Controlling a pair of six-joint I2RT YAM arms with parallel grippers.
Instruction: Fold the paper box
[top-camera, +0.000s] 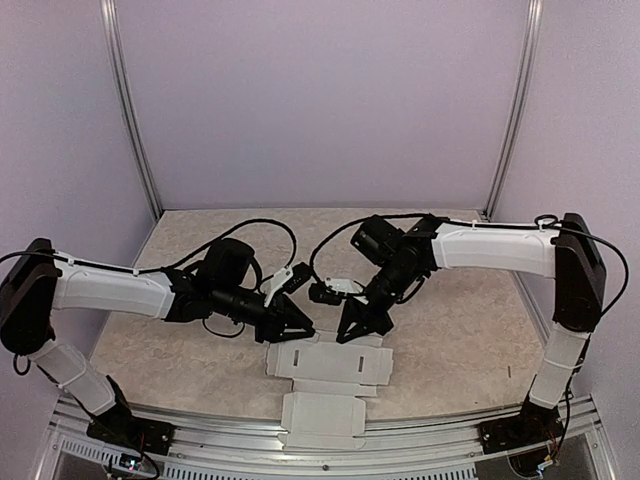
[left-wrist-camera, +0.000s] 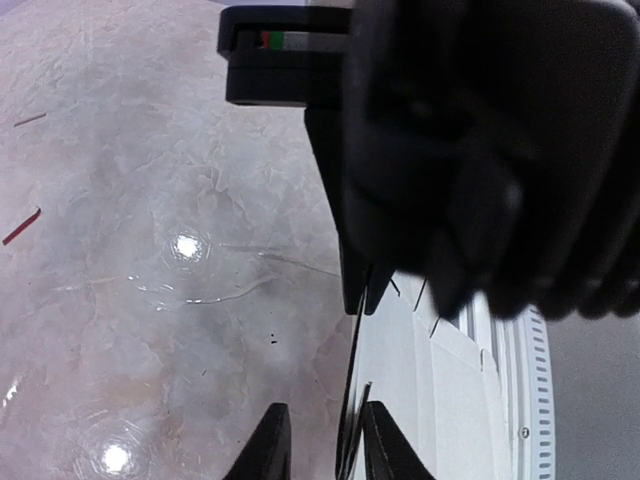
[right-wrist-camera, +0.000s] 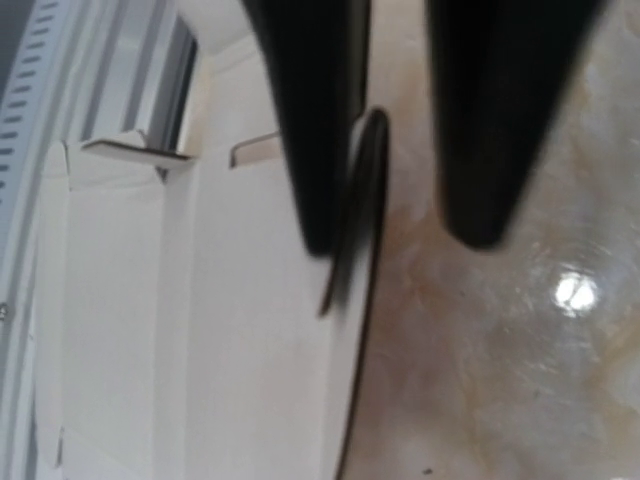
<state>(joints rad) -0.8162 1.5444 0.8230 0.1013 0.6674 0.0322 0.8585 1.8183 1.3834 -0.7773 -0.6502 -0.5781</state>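
Both arms reach inward, left gripper (top-camera: 297, 322) pointing mostly sideways and right gripper (top-camera: 358, 322) slanting down.

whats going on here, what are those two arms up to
Two robot arms are working on a paper box that lies mostly flat as a cut-out sheet near the front of the table. The left tool and right tool both reach down to the sheet's far edge. The wrist views show that edge lifted between each tool's fingers. Nothing looks folded into a box shape yet.

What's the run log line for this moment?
stage: folding | paper box: flat blank, near table edge | left gripper and right gripper: at its far edge
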